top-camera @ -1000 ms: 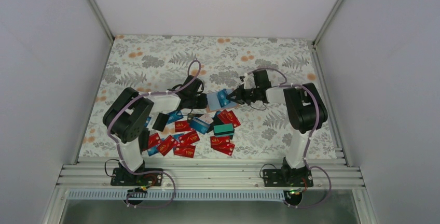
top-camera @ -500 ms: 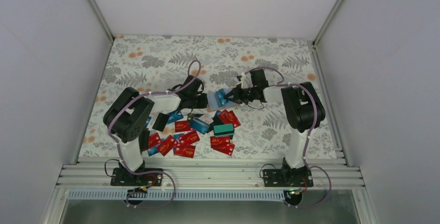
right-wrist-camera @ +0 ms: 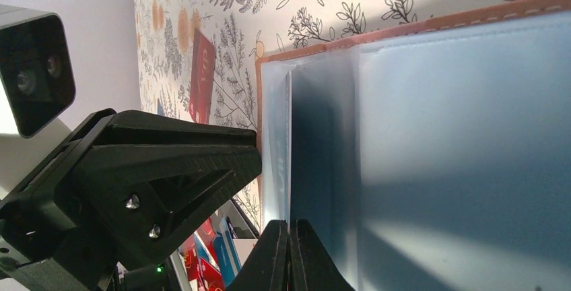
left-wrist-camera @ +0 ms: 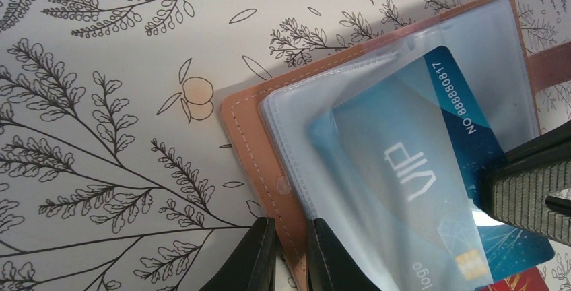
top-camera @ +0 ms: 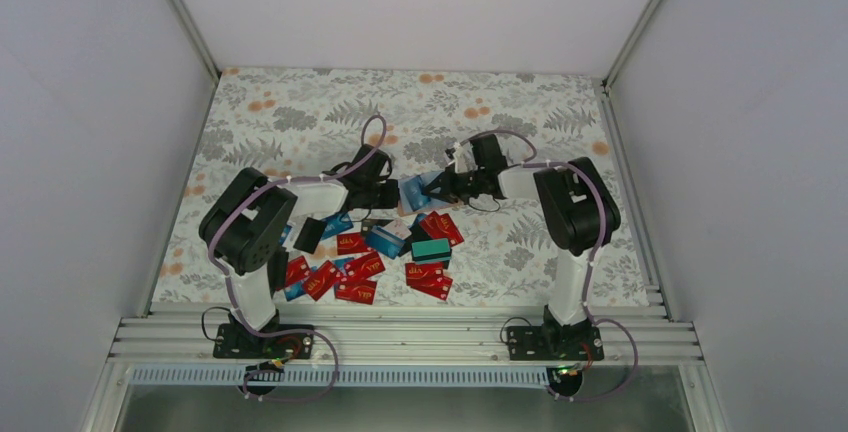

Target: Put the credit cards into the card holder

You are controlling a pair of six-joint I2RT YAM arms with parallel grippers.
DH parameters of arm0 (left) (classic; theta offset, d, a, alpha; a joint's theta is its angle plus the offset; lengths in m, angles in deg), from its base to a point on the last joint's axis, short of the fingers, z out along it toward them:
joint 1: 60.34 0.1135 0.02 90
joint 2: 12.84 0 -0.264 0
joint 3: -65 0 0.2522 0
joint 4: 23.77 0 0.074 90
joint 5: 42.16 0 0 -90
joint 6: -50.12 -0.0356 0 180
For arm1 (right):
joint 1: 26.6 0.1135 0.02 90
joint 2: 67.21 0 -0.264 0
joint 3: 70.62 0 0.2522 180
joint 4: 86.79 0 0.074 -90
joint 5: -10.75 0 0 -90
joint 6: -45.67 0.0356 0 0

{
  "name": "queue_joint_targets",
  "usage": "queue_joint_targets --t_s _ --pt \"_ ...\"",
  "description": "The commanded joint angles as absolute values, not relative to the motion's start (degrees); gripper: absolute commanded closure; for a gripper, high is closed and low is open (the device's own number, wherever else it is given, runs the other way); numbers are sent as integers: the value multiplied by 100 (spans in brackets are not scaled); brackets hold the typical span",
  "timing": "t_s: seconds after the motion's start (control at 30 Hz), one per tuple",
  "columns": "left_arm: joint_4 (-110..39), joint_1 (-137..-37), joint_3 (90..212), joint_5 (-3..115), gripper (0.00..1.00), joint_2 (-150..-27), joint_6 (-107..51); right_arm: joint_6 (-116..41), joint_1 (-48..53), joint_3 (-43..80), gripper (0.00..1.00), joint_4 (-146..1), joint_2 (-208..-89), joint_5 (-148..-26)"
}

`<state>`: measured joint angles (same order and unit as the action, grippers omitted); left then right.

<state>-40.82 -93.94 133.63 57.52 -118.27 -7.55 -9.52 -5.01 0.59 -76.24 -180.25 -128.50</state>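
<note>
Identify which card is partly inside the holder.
The blue VIP card, partly slid into the card holder and pinched by the right gripper; the other cards lie loose.

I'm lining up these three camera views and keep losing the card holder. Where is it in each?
Top external: card holder mid-table, between left gripper and right gripper.
Left wrist: centre and right, blue card half inside, left gripper pinching the tan edge.
Right wrist: fills the right half, clear sleeves toward the camera.
Shared landmark: the floral tablecloth beneath it.
</note>
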Motion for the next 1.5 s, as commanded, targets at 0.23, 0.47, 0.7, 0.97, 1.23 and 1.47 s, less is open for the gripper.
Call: queue_joint_targets --t_s 0.23,0.47,0.7,0.97,1.23,1.47 --pt "-3999 -9396 13236 5857 86 -11961 -780 -769 -291 229 96 -7735 -18189 -12648" --pt "-4017 -9391 13213 5848 86 -12003 -780 -754 -296 163 96 -7632 -17791 -12247" --pt "-3975 -9392 13212 5952 87 -12084 -732 -532 -293 21 96 -7820 -17674 -12112" --pt "-3955 -9403 13189 6045 87 -12099 -728 -398 -254 -82 96 -8114 -17839 -12189" --pt "-3938 -9412 13142 6116 88 -12107 -701 -488 -212 -71 96 -7969 -17669 -11993" --pt "-3951 -9413 13181 6171 90 -12164 -712 -461 -93 -110 96 -7997 -17541 -11838"
